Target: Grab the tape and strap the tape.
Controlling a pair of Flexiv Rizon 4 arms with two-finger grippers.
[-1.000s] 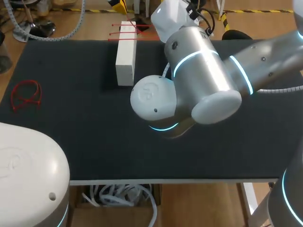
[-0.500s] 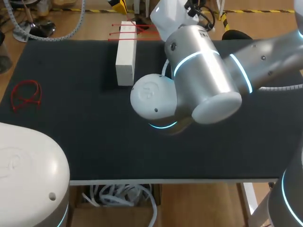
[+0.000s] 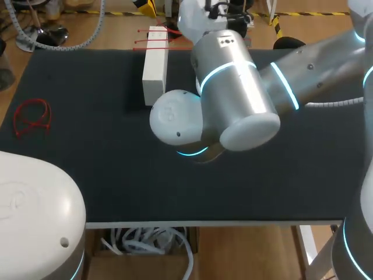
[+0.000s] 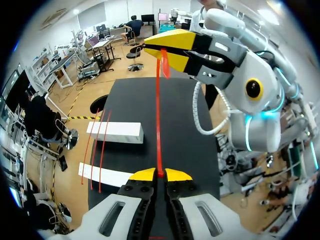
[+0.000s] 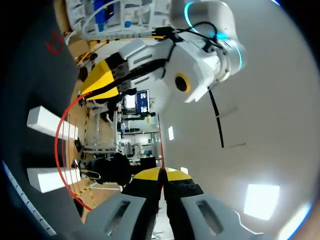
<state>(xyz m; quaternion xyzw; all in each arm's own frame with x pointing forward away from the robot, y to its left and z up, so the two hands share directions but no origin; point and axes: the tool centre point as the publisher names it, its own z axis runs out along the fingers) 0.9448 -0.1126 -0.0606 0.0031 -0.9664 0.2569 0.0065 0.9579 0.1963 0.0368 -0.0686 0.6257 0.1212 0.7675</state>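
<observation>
A thin red tape (image 4: 158, 115) hangs slack between my two grippers, above the black table (image 3: 87, 169). In the left wrist view my left gripper (image 4: 160, 174) is shut on one end of it, and my right gripper (image 4: 159, 48) pinches the other end straight ahead. In the right wrist view my right gripper (image 5: 161, 173) is shut on the tape (image 5: 56, 140), which bows round to my left gripper (image 5: 89, 90). In the head view my right arm (image 3: 239, 81) reaches over the table's middle.
A white block (image 3: 154, 70) lies at the table's back edge with more red tapes (image 3: 145, 34) across its far end. A loose red tape loop (image 3: 32, 116) lies at the table's left. My left arm's base (image 3: 35, 216) fills the near left corner.
My right arm has shifted a little to the left and towards the back of the table. The white block and the loose red loop have not moved.
</observation>
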